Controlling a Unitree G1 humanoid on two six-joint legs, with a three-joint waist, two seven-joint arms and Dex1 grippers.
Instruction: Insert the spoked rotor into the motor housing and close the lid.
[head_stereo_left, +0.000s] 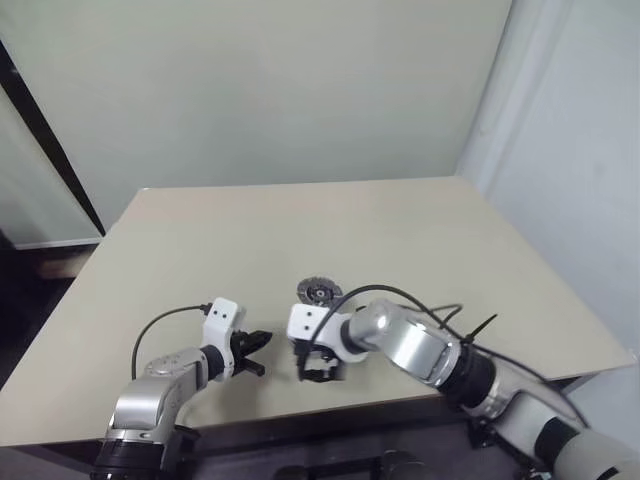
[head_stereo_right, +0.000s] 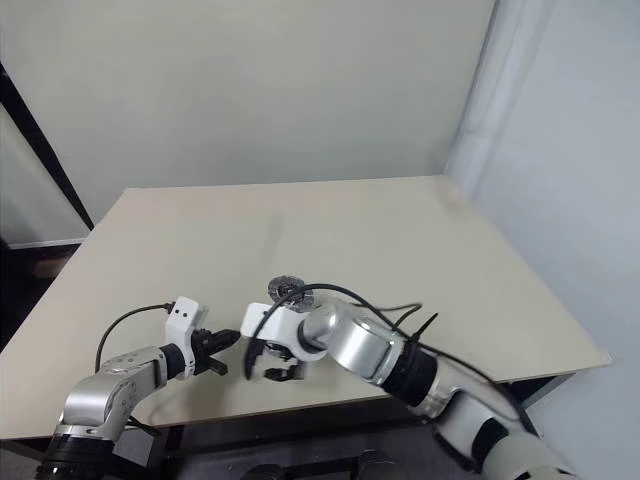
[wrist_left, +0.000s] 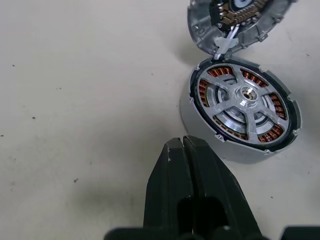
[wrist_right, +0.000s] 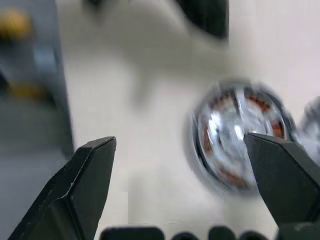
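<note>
1. Left eye view:
   - The left tool is low over the table, fingers pressed together and holding nothing.
   - The right tool is just beside it, pointing steeply down.
   - A dark round part stands tilted on its edge just beyond the right wrist. It's probably the lid, but I can't tell for sure.
2. Right eye view: same layout, nothing to add.
3. Left wrist view:
   - The closed tool's fingers sit near the motor housing, apart from it.
   - The housing stands on the table. The spoked rotor looks seated inside, with its copper windings showing between silver spokes.
   - The grey-rimmed round part is at the housing's far edge, touching or nearly so.
4. Right wrist view: the right tool's jaws are spread wide and empty, with the housing blurred between and beyond the fingertips.
5. Handling (judgement):
   - All the parts are stiff metal, dense for their size, with smooth walls that could slip.
   - The windings are delicate, so keep the pads off them.
   - Pinch the disc across its outer rim, since it stands tilted and is thin.
   - The open housing is likely to skid when pushed, so steady it by its side wall.
</note>
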